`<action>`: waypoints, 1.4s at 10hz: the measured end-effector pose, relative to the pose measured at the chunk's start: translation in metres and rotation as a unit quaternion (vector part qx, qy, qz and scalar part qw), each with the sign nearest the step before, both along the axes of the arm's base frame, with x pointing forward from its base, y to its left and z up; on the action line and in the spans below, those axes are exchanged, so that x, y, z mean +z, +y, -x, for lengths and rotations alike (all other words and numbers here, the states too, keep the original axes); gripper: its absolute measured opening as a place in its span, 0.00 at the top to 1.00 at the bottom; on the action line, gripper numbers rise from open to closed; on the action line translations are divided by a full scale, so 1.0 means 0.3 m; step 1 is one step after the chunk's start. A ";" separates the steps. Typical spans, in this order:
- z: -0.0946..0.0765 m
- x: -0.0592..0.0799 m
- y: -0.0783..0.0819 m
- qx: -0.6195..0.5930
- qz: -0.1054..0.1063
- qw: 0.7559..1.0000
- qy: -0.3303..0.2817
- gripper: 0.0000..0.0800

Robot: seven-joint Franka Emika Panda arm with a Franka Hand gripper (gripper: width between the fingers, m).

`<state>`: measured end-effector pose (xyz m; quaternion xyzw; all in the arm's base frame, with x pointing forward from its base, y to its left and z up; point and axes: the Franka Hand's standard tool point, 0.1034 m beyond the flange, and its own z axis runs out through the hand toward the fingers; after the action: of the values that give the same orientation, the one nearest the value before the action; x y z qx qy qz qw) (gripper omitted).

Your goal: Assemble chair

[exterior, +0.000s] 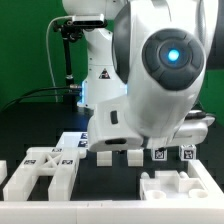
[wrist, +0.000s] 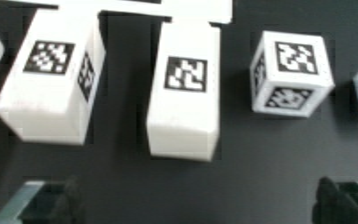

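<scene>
Looming over the black bench point(exterior: 20, 130), the arm point(exterior: 150, 80) fills the centre of the exterior view and hides the middle ground. The chair lies in loose parts:
- One slotted panel point(exterior: 45, 170) sits at seven o'clock.
- A second panel point(exterior: 175, 188) sits at five o'clock.
- Below the wrist, a first post point(wrist: 51, 80) lies just beside a second post point(wrist: 185, 95).
- A small tagged block point(wrist: 286, 72) lies near them.

Tool point(wrist: 194, 205): released, jaws spread wide, grasping nothing.

Risk, as judged: the posts lie close together, so a finger coming down for one could strike the other and skew both. The block could be nudged likewise.

Pose: wrist turned down toward the bench, tool hovering above the posts.
</scene>
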<state>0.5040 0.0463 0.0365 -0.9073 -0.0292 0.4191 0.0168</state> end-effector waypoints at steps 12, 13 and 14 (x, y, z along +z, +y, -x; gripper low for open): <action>0.123 -0.081 0.021 -0.014 0.033 0.998 0.048 0.19; 0.124 -0.082 0.021 -0.014 0.033 0.998 0.048 0.22; 0.124 -0.082 0.021 -0.014 0.033 0.998 0.048 0.22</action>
<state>0.4667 0.0526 0.0118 -0.8865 -0.0022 0.4627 -0.0060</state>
